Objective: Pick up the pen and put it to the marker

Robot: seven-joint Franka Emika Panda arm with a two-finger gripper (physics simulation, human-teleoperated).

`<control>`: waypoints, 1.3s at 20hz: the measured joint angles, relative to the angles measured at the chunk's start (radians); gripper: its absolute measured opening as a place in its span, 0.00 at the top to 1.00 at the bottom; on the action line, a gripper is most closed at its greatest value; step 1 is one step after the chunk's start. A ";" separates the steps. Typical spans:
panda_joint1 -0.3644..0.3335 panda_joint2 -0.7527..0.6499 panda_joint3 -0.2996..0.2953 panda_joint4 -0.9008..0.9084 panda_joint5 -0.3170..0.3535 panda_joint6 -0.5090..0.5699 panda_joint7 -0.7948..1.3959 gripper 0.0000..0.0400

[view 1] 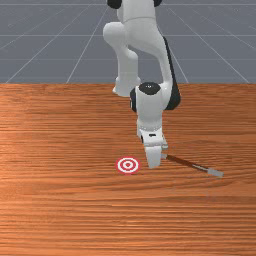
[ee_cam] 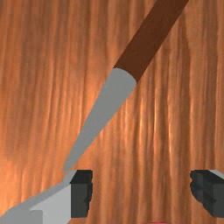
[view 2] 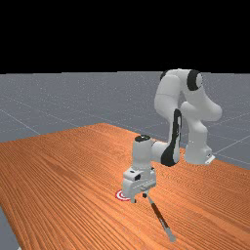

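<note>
While the pen (view 1: 186, 162) lies loose on the surface (view 1: 60, 215), the job seems to be at its first step, which is getting hold of it. The pincer (ee_cam: 142, 193) is open wide, with its two dark fingers (ee_cam: 82, 192) well apart and no pen between them. In the wrist view, the thin tip of the pen is just beside one finger, and the brown part runs away from the pincer. In the front view, the pen slants out to the front view's right. The round marker (view 1: 127, 165) is near the pincer on the other side, toward the front view's left.

Next, the pincer should slide over to the brown part and turn so that one finger goes down on each side. Then it can sink low and squeeze. If it shuts by the pointy end, it may miss or make the pen roll — a long, thin stick could do that.

The pen has a smooth grey tip like a long cone, a plain brown stick and a pale grey, blocky bit at the far end. The marker looks flat, with red and white rings, one inside the other. The surface is orange-brown wood with dark, wavy stripes. The arm (view 1: 149, 110) looks smooth and rounded — white, with black bits at the bends.
</note>
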 joint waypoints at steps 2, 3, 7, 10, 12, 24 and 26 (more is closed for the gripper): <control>-0.024 0.006 0.007 0.025 0.002 -0.061 -0.022 0.09; -0.030 -0.015 0.006 0.001 0.003 -0.045 -0.023 0.03; -0.068 -0.054 0.046 -0.015 0.029 -0.010 -0.058 0.00; -0.086 -0.022 0.062 -0.003 0.037 0.013 -0.073 0.00; -0.043 -0.033 0.016 -0.023 0.014 0.022 -0.026 0.00; 0.060 0.028 0.005 0.085 0.004 -0.052 0.058 0.00; 0.051 0.003 0.011 0.051 -0.002 -0.028 0.036 0.00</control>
